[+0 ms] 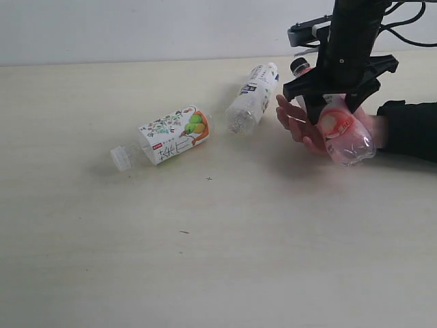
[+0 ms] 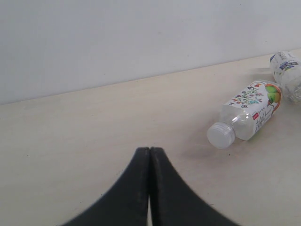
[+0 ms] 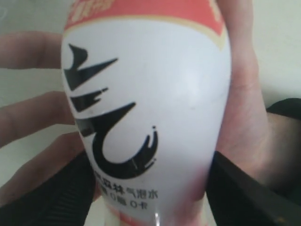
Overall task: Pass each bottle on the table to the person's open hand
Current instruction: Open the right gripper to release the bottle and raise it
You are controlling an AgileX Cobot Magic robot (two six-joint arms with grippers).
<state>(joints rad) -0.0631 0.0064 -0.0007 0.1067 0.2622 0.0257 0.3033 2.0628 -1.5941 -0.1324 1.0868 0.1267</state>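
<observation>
My right gripper [image 1: 334, 113] is opening around the pink-red labelled bottle [image 1: 345, 133] with a black cap [image 1: 298, 66]. That bottle [image 3: 146, 94] rests against the person's open hand [image 1: 295, 123], whose palm [image 3: 244, 117] lies right behind it. My black fingers [image 3: 235, 188] are at both of its sides. The floral-label bottle [image 1: 174, 133] with a white cap [image 1: 121, 158] lies on the table [image 1: 205, 239] at centre left. One white-labelled bottle [image 1: 252, 99] lies beside the hand. My left gripper [image 2: 150, 150] is shut on nothing, with the floral bottle [image 2: 251, 106] some way off.
The person's black sleeve [image 1: 410, 126] reaches in from the right edge. A pale wall runs behind the table's far edge. The other white-labelled bottle is out of view. The left gripper does not show in the exterior view.
</observation>
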